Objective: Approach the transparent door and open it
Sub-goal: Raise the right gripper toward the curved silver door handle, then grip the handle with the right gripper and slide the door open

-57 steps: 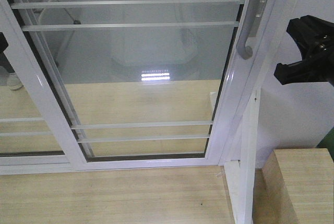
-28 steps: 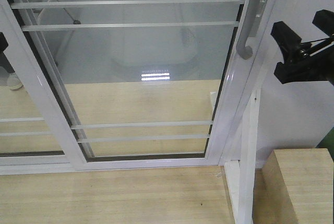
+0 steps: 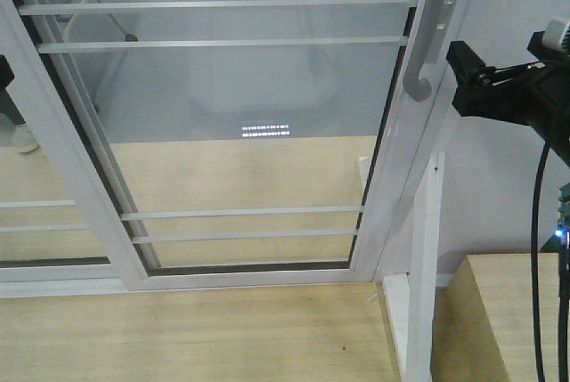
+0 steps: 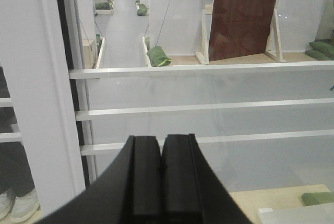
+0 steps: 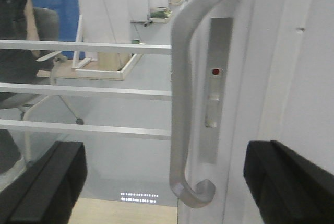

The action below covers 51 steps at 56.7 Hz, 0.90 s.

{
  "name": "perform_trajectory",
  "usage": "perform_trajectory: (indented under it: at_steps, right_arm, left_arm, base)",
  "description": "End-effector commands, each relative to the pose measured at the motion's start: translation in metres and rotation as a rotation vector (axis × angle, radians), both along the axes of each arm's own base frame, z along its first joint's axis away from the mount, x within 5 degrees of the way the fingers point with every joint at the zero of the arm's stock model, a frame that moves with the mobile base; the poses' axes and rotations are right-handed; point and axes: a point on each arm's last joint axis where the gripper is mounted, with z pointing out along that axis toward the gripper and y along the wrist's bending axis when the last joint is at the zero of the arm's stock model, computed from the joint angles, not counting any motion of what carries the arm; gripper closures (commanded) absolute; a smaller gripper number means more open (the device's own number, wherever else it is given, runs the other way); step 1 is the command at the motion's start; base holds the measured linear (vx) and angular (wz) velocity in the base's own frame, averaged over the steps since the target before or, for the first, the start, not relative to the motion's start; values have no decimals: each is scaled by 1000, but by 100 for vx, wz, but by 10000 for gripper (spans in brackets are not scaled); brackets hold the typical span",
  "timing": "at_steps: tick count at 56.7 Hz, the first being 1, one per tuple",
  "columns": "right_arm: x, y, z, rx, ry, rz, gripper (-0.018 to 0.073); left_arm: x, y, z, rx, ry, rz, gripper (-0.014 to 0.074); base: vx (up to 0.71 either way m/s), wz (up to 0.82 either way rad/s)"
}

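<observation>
Closest to the right wrist camera, the black right hand (image 5: pixel 166 182) stands wide, one finger at each lower corner, with the curved grey J-shaped pull handle (image 5: pixel 180 93) framed between them and touching neither. From the front view this hand hangs just right of the handle's hooked end, with a gap showing. The black left hand (image 4: pixel 160 153) is pressed closed on nothing, facing the glass. The narrow grey lock plate (image 5: pixel 219 88) with a red dot sits just beside the handle. The tall clear-glass transparent door (image 3: pixel 240 115) in its white metal frame fills the front view, crossed by thin white horizontal bars (image 3: pixel 223 44), handle on its right edge. Pale wooden floor (image 3: pixel 178 337) lies below it, a pale wooden box (image 3: pixel 508 311) at lower right. Beyond the glass lie green bags (image 4: pixel 158 57) and a leaning brown board (image 4: pixel 242 15).
</observation>
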Motion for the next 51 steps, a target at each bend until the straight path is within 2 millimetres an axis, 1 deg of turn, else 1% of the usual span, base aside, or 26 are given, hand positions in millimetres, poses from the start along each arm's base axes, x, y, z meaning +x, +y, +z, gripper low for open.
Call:
perform_trajectory:
  at_steps: [1,6,16,23,36,44,51]
  right_arm:
    - [14,0,21,19,-141,0,-66]
    - [30,4,18,-10,-117,19,-57]
    - [63,10,21,-23,-126,28,-51]
    - [90,14,21,-42,-119,38,-43]
    - [135,20,16,-48,-124,41,-34]
    - [154,23,9,-48,-123,41,-33]
    - [166,25,4,-50,-124,41,-33]
  left_arm:
    - [-2,-1,23,-27,-135,-1,568]
    - [-2,-1,23,-27,-135,-1,566]
    - [-2,-1,23,-27,-135,-1,562]
    - [-2,-1,23,-27,-135,-1,560]
    - [-2,-1,23,-26,-133,-1,558]
    - [-2,-1,23,-27,-137,-1,558]
    - [-2,-1,24,-27,-144,-1,558]
  base:
    - [0,0]
    - [0,0]
    - [0,0]
    - [0,0]
    - [0,0]
    - [0,0]
    - [0,0]
